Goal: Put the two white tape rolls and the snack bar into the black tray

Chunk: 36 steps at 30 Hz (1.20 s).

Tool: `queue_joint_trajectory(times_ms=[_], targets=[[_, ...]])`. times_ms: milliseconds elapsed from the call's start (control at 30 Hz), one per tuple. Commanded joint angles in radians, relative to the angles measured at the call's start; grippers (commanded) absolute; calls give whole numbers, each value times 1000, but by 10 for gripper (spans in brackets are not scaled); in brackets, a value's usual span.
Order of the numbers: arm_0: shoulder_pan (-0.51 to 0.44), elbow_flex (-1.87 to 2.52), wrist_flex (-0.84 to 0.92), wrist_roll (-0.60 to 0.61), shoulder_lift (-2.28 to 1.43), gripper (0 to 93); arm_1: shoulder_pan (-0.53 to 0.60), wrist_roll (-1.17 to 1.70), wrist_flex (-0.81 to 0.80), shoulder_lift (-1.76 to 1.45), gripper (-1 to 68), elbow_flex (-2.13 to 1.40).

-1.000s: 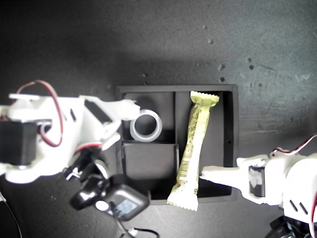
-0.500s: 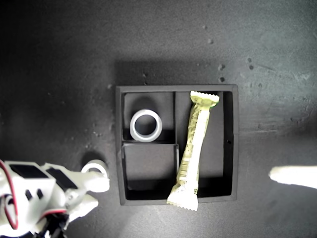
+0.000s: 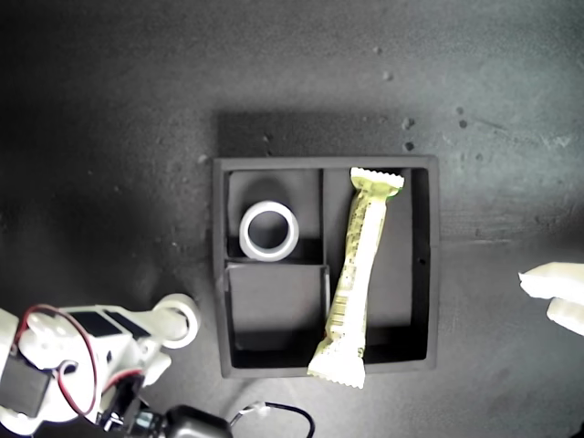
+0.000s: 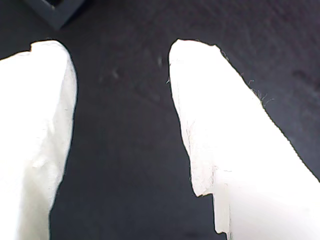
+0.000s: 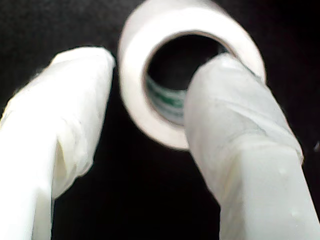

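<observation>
**Second roll waits outside the tray**

The second gripper [image 5: 145,125] stands open, one finger inside the roll [image 5: 150,75], just beside the tray [image 3: 219,274]. Light, stiff ring: pinch its wall. The first gripper [image 4: 122,100] gapes empty.

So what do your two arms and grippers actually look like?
Both are white plastic. My second gripper has broad, blunt-tipped fingers, wrapped in pale tape. Its arm carries red wires, a black motor block and a black cable. My first gripper has plain, chunky white fingers.
</observation>
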State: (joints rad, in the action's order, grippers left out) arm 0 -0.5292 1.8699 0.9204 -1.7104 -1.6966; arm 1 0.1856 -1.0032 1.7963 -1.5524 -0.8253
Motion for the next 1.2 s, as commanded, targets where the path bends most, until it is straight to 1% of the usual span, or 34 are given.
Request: queue_joint_trajectory(times_ms=[0,133,433,600,667,733,800,867,933,1000,1100,1167], targets=[[-5,-2,-18,-18,5,112,-25,-26,3,-57,74,-3],[-15,11,-37,-37,14,112,-43,-31,3,-80,51,-14],[-8,109,-169,-43,31,116,-37,-35,3,-83,48,-8],[15,179,-245,-60,52,116,-26,-34,3,-83,47,8],[28,201,-261,-78,61,99,-21,-34,3,-83,43,14],[40,222,-267,-92,60,66,-20,-35,3,-83,25,38],[52,242,-267,-94,32,32,-21,-54,3,-97,3,86],[60,264,-265,-75,-23,6,-26,-80,3,-121,1,147],[64,275,-241,-48,-97,1,-46,-129,3,-179,0,158],[72,262,-169,-23,-170,0,-80,-186,3,-278,-1,84],[89,198,-17,23,-261,0,-141,-265,3,-476,-2,-135],[109,143,61,67,-302,0,-163,-307,-6,-607,-2,-301]])
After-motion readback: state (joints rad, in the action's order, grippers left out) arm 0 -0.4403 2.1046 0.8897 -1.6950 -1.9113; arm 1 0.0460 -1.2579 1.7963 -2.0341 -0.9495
